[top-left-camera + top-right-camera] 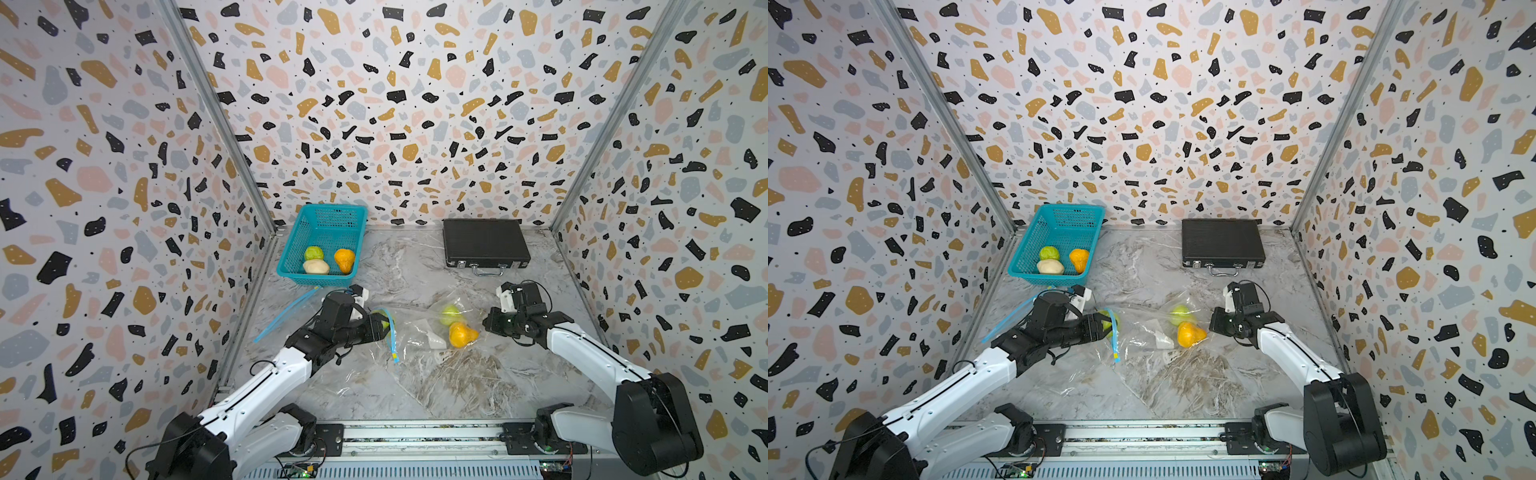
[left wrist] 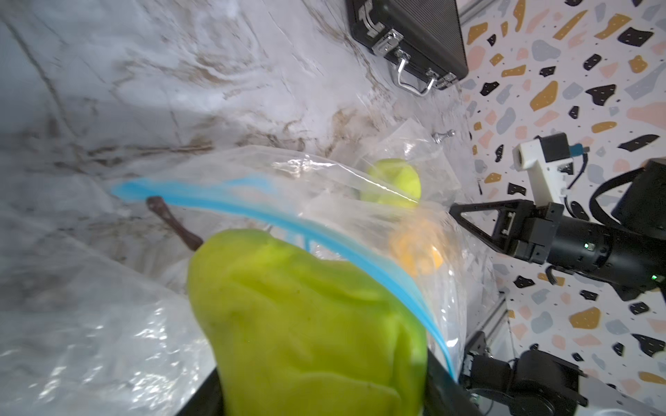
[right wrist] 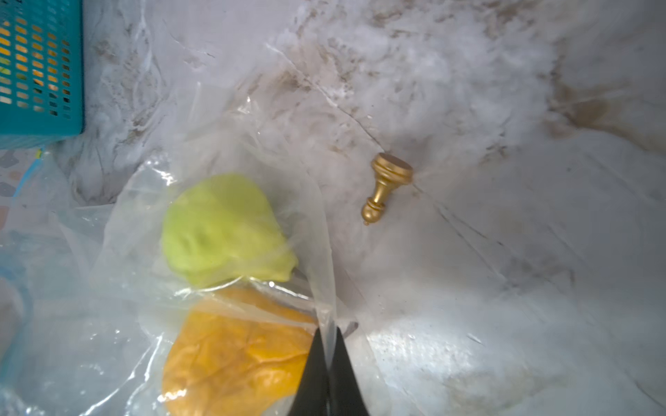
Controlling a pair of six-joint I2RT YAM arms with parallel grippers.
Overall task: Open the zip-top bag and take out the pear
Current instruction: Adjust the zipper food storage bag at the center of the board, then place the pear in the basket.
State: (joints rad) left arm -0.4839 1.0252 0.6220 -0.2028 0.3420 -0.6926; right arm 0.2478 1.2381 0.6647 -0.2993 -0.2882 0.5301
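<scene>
The left end effector (image 1: 383, 326) holds the green pear (image 2: 306, 324), right at the bag's (image 1: 419, 336) blue zip (image 2: 252, 212) edge. The right end effector (image 3: 328, 345) is pinched tight on the bag's far edge. Open desk (image 1: 403, 257) lies between basket (image 1: 291, 249) and case (image 1: 484, 243).

Left jaws half apart in grip, right jaws tight together.

No legible writing anywhere, no labels, brands, numbers or signs readable
</scene>
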